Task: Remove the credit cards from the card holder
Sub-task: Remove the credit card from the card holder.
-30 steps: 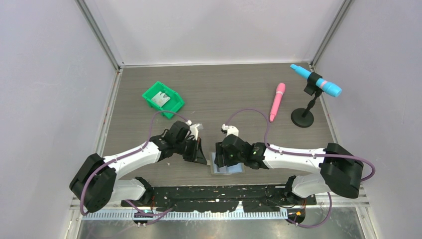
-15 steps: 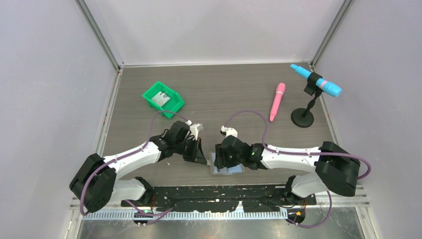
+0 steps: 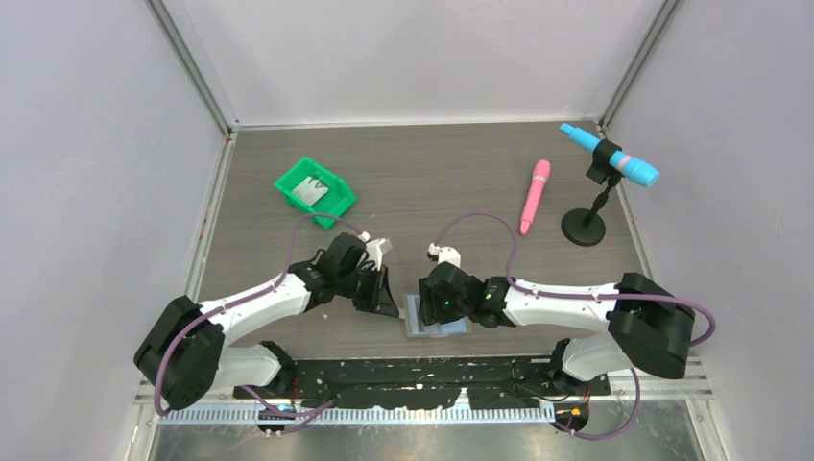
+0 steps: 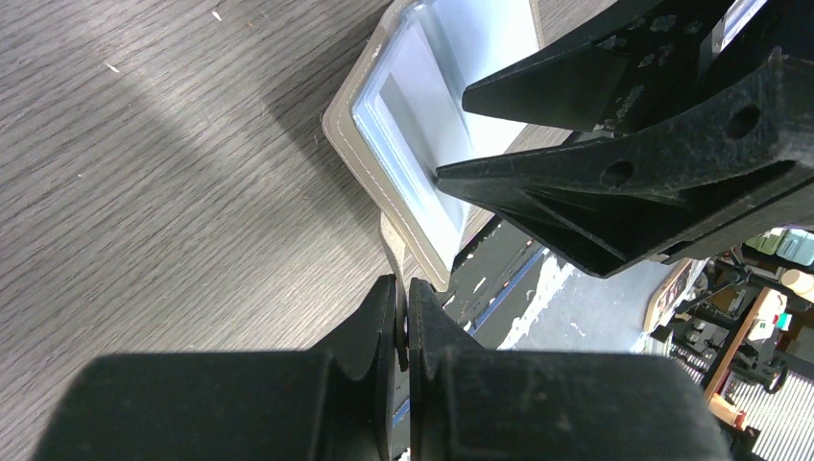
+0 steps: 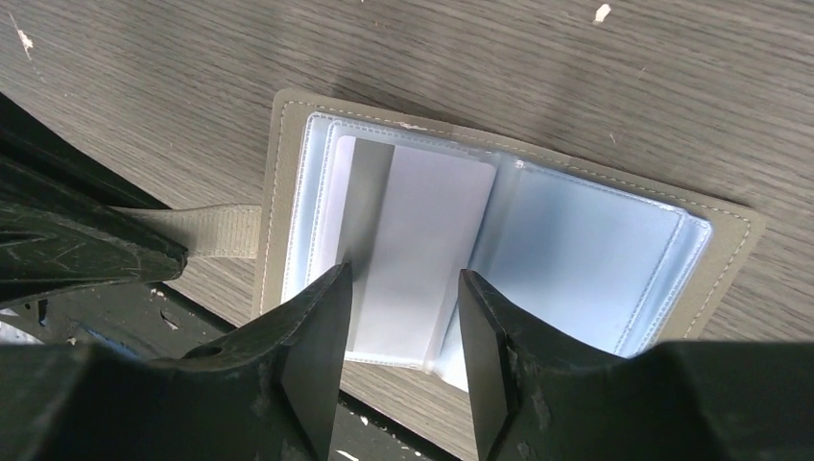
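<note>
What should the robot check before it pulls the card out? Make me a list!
1. Card holder lies open and flat on the table: ok.
2. Left gripper is shut on the grey tab, pinning the holder: ok.
3. White card shows in the left pocket: ok.
4. Right gripper is over that card, jaws apart: ok.
5. Fingers touching the card: cannot tell.
6. Card gripped: not ok.

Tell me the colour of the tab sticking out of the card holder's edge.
Grey-beige. The tab shows best in the right wrist view.
</note>
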Available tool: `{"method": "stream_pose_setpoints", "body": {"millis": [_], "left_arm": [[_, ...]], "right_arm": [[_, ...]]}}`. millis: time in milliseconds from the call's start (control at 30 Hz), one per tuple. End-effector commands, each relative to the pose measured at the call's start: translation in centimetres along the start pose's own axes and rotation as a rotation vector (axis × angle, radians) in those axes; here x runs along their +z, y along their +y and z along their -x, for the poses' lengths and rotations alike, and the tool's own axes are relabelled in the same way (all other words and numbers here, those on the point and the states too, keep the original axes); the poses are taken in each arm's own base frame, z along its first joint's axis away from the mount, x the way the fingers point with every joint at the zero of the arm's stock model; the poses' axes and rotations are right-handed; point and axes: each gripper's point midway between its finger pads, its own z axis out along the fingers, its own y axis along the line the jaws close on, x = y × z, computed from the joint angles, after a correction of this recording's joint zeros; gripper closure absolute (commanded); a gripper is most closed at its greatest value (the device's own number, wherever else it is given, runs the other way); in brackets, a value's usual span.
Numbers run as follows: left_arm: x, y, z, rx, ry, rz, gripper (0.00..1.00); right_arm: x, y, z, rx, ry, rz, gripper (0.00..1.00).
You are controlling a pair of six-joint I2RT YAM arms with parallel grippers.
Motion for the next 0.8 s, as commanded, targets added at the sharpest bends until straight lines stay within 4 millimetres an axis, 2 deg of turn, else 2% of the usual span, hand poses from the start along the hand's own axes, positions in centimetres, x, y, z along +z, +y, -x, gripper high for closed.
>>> {"method": "stream_pose_setpoints", "body": {"millis": [0,133,333,500,600,767], "left_arm": [[-0.4,-1.4,0.7,0.031,-0.024,-0.045,1.0],[-0.5,-1.4,0.8,0.031,-0.026,-0.046,1.0],[-0.4,-1.5,0.9,0.031,-0.021,-0.047,1.0],[-0.1,-1.0,1.0,0.028,-0.02,-0.021,1.0],[-0.1,0.0,1.0,0.015,-0.029,0.032,0.97],[0.0,-0.3,0.8,0.017,-0.021,0.009,1.0]], "right_arm": [[-0.9,1.3,1.2,0.005,-0.053,0.056,0.44],[-1.1,2.1,1.4,0.013,-0.058,0.094,0.38],[-0.3,2.5,0.6,0.018,-0.026,0.118,0.32],[-0.1,2.0,0.2,0.019,-0.018,0.099,0.32],[0.0,1.8,0.1,0.017,-0.021,0.095,0.37],[0.4,1.5,-0.3,0.018,-0.008,0.09,0.36]]}}
